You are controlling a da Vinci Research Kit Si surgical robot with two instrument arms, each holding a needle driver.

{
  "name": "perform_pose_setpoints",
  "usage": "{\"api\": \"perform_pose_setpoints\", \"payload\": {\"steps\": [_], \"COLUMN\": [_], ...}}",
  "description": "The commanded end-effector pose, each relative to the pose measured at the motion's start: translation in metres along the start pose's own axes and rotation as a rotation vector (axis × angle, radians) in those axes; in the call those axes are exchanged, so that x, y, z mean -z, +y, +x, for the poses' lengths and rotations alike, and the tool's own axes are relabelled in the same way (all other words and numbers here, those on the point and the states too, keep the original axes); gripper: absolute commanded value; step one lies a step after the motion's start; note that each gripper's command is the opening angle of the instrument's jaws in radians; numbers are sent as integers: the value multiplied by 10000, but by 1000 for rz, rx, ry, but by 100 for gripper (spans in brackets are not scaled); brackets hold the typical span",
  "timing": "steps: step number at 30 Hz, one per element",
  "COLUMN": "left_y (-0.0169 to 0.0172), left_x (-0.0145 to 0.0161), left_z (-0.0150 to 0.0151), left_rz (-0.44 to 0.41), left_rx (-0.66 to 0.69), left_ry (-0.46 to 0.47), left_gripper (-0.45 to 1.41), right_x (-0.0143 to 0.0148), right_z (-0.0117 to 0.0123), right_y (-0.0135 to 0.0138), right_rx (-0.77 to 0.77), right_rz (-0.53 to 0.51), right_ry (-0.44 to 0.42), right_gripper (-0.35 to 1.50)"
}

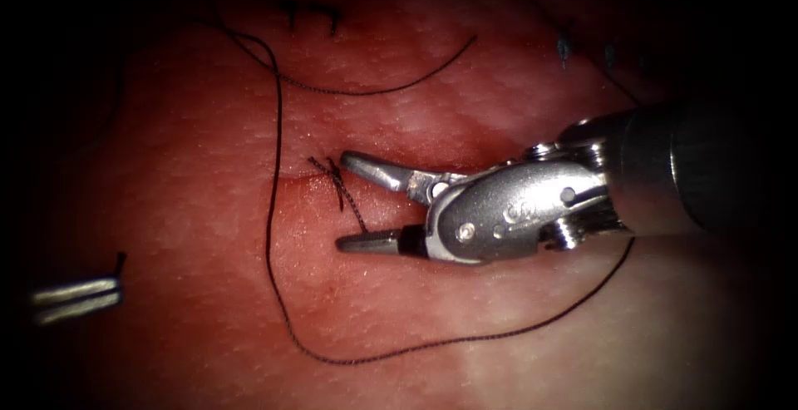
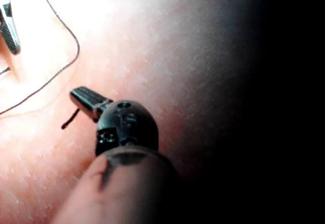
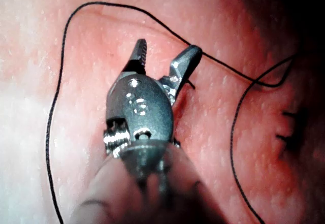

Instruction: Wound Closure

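Wound closure practice on tissue (image 1: 208, 210): right claw (image 1: 353, 202) spread wide, holding nothing, straddling a knotted stitch (image 1: 337, 181) at the cut's (image 1: 291, 179) end, likely placed to reach its short thread tails. Left claw (image 1: 76, 300) at the tissue's left edge, closed, seemingly gripping a short thread end (image 1: 120, 262), well clear of the cut. Long thread (image 1: 270, 210) looping loose across the tissue around the right claw. Needle not made out. No legible writing.

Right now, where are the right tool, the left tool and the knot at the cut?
right tool (image 1: 353, 202), endoscope view: midway between its open jaw tips.
left tool (image 1: 76, 300), endoscope view: on its closed jaws, gripping a thread end.
knot (image 1: 337, 179), endoscope view: on the crossed strands.
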Motion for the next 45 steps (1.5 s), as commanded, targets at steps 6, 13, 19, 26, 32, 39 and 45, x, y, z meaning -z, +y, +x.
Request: {"api": "perform_pose_setpoints", "payload": {"steps": [6,13,19,26,32,39,45], "left_y": [20,7,6,18,19,32,78], "left_x": [23,14,15,39,52,37,-8], "left_z": [67,121,133,125,69,0,-28], "left_rz": [-45,29,101,153,203,233,108], "left_rx": [101,382,412,419,403,399,372], "left_ry": [10,26,87,205,156,-44,-95], "left_gripper": [-23,44,93,110,110,108,99], "right_x": [2,2,2,7,13,12,9], "right_z": [-5,-5,-5,-5,-8,-9,-8], "right_y": [-6,-5,-6,-7,-5,-5,-5], "right_rx": [-1,-19,-25,-30,-42,-43,-49], "right_rz": [-5,-8,-8,-4,-5,-6,-9], "right_ry": [-5,-8,-8,-5,-3,-10,-12], "right_gripper": [143,142,142,142,140,138,138]}}
